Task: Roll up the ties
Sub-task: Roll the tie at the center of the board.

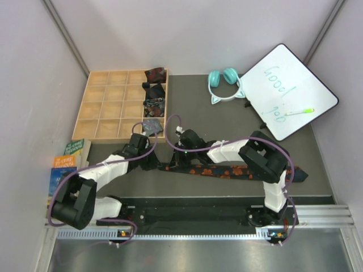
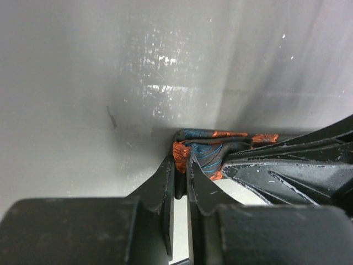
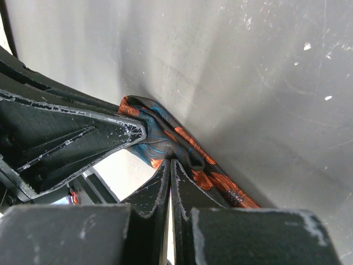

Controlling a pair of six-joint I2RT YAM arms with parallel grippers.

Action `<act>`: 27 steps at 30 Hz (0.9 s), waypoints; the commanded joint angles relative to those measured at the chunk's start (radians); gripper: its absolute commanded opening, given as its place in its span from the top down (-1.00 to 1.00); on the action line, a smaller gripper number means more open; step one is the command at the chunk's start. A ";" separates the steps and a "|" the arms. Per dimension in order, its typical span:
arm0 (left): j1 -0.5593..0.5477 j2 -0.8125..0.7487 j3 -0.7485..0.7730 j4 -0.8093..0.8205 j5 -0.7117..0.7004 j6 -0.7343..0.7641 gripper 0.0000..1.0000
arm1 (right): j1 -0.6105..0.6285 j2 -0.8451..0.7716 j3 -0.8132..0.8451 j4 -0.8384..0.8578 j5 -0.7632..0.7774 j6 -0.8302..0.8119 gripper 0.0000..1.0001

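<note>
Pinching the folded end of the tie [image 2: 207,152], left claw [image 2: 181,163] and right claw [image 3: 170,164] both clamped on it.

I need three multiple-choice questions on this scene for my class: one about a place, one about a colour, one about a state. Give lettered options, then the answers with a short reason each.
1. The headphones lie
A. by the arms' bases
B. between the wooden tray and the whiteboard
C. on the whiteboard

2. The long tie is black with blotches of
A. orange-red
B. yellow
C. white

3. The right claw is
A. wide open
B. holding a pen
C. shut on the tie's end

Answers:
1 B, since the overhead view shows them on the dark surface between those two.
2 A, since orange-red marks show on the black cloth in every view.
3 C, since its fingers meet with bunched cloth at their tips.
</note>
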 commanded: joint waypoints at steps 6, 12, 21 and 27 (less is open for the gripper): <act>-0.003 -0.075 0.119 -0.192 -0.071 0.058 0.89 | -0.004 -0.004 0.012 -0.091 0.030 -0.015 1.00; -0.009 -0.113 0.216 -0.355 -0.161 0.106 0.88 | -0.008 -0.127 -0.002 -0.144 0.062 -0.029 1.00; -0.045 -0.095 0.322 -0.484 -0.249 0.116 0.88 | -0.041 -0.392 -0.212 -0.216 0.138 -0.020 1.00; -0.108 0.003 0.431 -0.596 -0.380 0.141 0.88 | -0.056 -0.579 -0.338 -0.301 0.264 -0.028 1.00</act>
